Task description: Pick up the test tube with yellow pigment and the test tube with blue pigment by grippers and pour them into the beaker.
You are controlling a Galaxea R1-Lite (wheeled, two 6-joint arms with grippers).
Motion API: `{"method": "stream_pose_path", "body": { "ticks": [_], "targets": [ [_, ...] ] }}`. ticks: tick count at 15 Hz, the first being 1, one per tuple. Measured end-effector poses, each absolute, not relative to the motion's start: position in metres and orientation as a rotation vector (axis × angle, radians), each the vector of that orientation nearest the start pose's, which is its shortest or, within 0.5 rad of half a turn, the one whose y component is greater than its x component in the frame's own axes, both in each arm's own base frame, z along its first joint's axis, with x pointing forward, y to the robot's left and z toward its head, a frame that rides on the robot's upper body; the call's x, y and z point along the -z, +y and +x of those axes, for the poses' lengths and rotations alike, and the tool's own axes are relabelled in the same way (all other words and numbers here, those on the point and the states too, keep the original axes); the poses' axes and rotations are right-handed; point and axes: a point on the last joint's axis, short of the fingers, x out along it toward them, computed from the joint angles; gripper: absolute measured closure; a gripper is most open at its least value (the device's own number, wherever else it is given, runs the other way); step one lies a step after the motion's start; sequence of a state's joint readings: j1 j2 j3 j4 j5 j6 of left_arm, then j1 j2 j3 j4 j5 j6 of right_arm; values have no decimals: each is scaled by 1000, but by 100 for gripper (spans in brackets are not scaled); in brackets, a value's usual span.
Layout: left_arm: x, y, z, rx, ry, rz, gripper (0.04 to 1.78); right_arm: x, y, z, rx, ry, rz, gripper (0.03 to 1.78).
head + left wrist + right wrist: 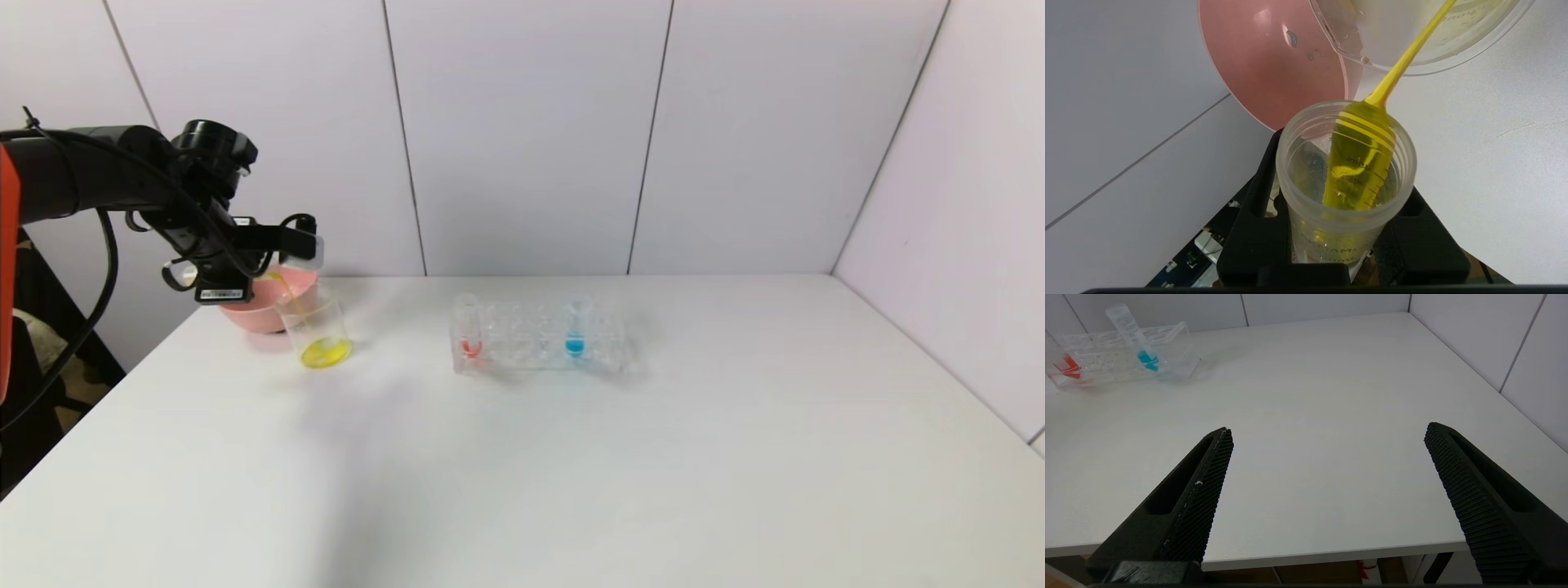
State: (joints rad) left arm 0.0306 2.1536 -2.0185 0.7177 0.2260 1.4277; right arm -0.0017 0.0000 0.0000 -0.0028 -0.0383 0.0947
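Two racked tubes (522,335), one beaker (318,331), maybe one bowl (265,306)

A white table (653,457) fills the scene, its top smooth and matte, lit evenly with only soft shadows. Behind the table stands a pale wall (522,131) of flat panels split by thin dark vertical seams. To the table's right a second panelled wall (963,229) meets the back wall at a corner. Beyond the table's left edge, a dark gap (49,376) shows cluttered floor below.
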Motion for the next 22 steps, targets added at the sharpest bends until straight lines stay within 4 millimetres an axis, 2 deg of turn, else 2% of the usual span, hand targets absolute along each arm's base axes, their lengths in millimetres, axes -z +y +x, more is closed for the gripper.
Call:
{"method": "stream_pose_path", "body": {
  "ticks": [22],
  "targets": [
    [-224, 13, 414, 407, 905, 1399, 128, -76, -1, -23, 40, -5, 95, 10]
  ]
}}
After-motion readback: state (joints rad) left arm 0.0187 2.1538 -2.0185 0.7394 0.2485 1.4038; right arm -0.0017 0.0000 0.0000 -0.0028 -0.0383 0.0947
